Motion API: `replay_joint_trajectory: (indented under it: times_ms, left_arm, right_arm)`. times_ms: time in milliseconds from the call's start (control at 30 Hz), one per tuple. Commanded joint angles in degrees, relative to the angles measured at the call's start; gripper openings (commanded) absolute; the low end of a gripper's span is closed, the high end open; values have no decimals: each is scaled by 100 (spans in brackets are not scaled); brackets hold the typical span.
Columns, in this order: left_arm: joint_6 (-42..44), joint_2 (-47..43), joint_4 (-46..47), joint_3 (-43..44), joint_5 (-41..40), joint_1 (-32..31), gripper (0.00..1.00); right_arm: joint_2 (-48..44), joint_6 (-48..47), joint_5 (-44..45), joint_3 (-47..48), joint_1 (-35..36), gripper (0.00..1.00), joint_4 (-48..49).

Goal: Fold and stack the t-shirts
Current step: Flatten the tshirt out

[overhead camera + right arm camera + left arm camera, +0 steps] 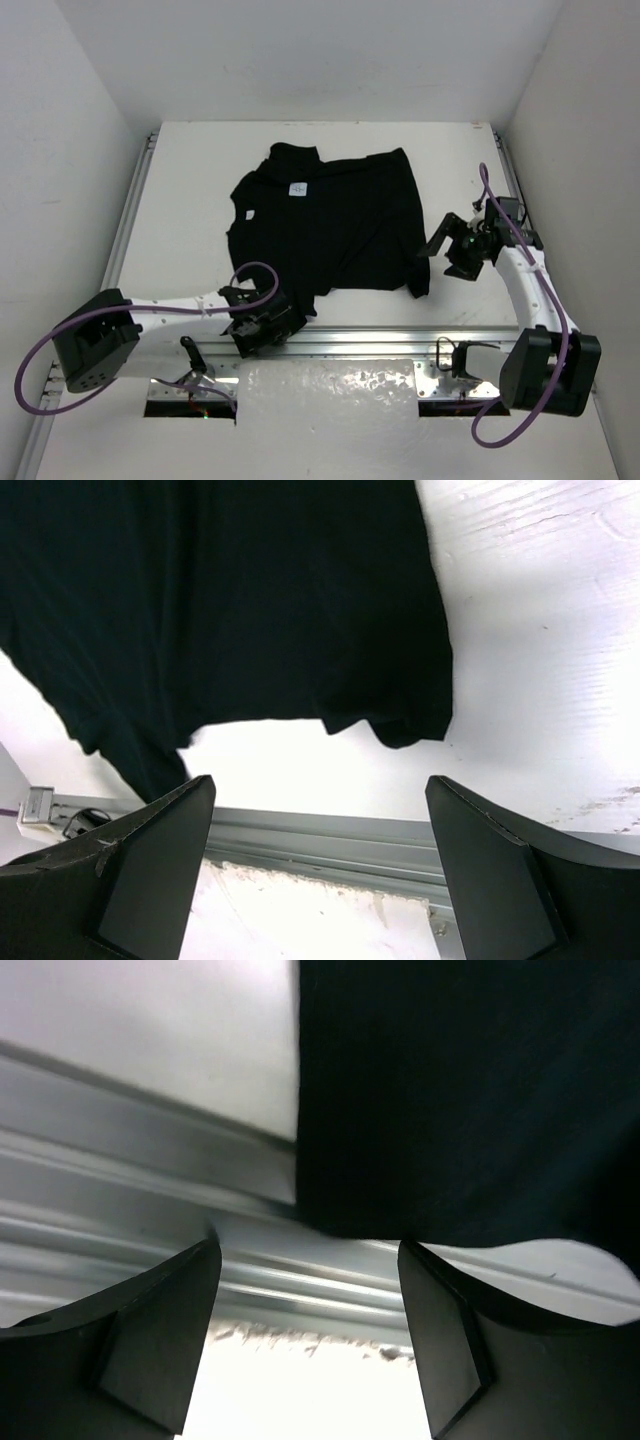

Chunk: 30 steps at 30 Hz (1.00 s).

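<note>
Lying rumpled on the tabletop [190, 200], the t-shirt [330, 220] is ungripped: left jaws at its 7 o'clock hem, right jaws at 4 o'clock, both open, empty. Likely risk: uneven pinches dragging fabric askew.

1. Table [200, 170]: white and flat, enclosed by white walls [300, 50] at the rear and both sides.
2. Rail [370, 342]: aluminium, runs along the near table edge. Side rails [128, 210] border the left and right edges.
3. Panel [325, 392]: white, rough-surfaced, just in front of the near rail.
</note>
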Motion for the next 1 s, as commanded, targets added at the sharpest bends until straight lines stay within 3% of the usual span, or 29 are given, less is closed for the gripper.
replay_joint_trajectory:
  times_ms: [0,133,333,367,433,533,700,833,967]
  left_arm:
    - [-108,-133,451,-7,-601,-59,69]
    - [25,-62,320,152,-1059,-50,66]
    - [271,789,486,327,-1113,-85,48]
    - [271,834,539,336,-1095,-85,34]
    - [262,913,644,292,-1008,-76,26]
    - [254,852,567,379,-1024,-85,2]
    - [236,140,-610,995,-1516,-85,0]
    - [-255,-281,-2058,1968,-1955,-41,0]
    - [-292,-414,-2300,2524,-2176,64,0]
  right_arm:
    - [-174,-90,-245,-1,14,88,54]
    - [-192,-90,-316,-10,14,88,54]
    - [-209,-116,-298,43,31,88,-16]
    - [-218,-125,-281,43,31,88,-25]
    - [-236,-134,-281,25,40,88,-16]
    - [-218,-230,-211,-10,66,87,-34]
    - [-60,-205,493,-168,154,83,-261]
    - [150,6,854,-554,172,56,1]
    - [300,173,624,-1002,416,52,528]
